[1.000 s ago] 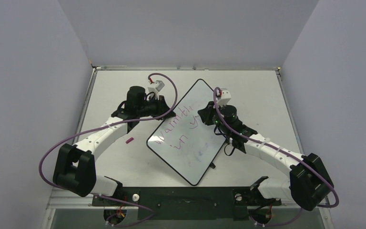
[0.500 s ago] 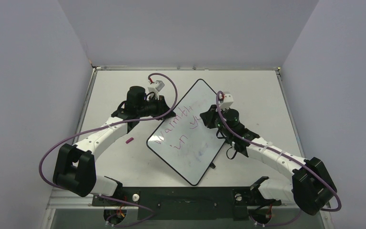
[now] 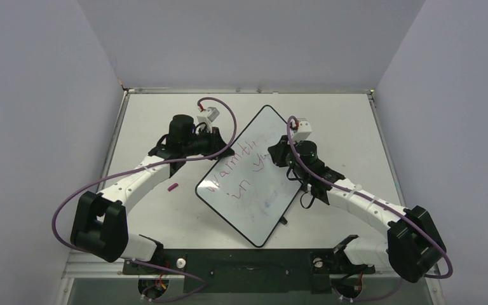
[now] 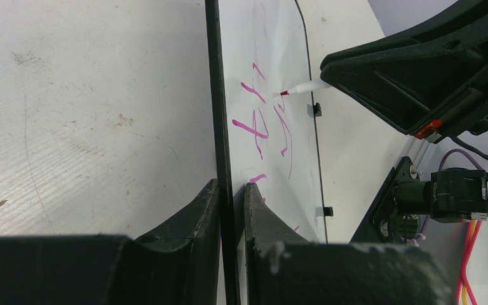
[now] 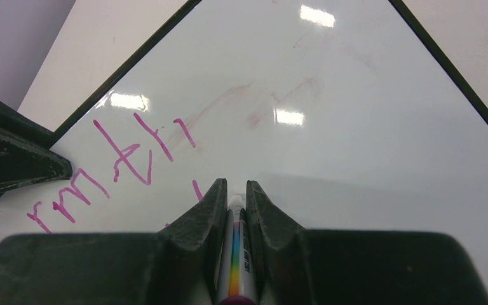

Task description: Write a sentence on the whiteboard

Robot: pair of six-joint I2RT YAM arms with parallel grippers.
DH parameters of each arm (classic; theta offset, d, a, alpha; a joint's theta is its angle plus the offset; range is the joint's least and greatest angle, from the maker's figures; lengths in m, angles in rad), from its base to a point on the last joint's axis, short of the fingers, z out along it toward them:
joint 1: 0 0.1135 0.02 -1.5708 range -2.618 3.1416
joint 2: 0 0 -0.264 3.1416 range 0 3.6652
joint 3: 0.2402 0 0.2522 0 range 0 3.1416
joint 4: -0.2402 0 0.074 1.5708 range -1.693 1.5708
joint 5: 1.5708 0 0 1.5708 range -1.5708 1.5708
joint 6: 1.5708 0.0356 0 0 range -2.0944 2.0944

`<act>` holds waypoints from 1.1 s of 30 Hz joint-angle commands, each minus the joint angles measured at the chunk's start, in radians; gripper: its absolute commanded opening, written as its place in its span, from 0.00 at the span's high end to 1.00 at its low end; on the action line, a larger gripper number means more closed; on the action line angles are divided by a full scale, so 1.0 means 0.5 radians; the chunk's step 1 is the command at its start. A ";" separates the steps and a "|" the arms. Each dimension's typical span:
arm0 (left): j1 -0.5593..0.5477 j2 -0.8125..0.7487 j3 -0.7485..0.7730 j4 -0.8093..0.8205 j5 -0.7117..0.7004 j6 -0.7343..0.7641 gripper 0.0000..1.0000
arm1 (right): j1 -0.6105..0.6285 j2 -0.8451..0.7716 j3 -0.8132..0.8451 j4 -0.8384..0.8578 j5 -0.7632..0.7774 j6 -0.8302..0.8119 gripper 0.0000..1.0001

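On glossy whiteboard (image 3: 254, 219), looping magenta sentence (image 3: 241, 170), slim marker (image 5: 236, 254)

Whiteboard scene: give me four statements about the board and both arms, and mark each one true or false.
1. The left end effector clamps the whiteboard at its black rim. True.
2. The right end effector holds a marker. True.
3. The sentence is written in blue. False: it is pink-magenta.
4. The whiteboard lies square to the edges of the table. False: it sits turned diagonally.
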 commanded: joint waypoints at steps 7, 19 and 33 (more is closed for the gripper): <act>0.016 -0.048 0.003 0.126 -0.100 0.177 1.00 | -0.009 0.106 0.174 0.052 -0.025 0.034 1.00; 0.016 -0.045 0.005 0.125 -0.101 0.177 1.00 | -0.002 0.058 0.081 0.167 -0.228 0.082 1.00; 0.016 -0.060 -0.003 0.123 -0.103 0.177 1.00 | -0.009 -0.164 0.078 0.047 -0.115 0.058 1.00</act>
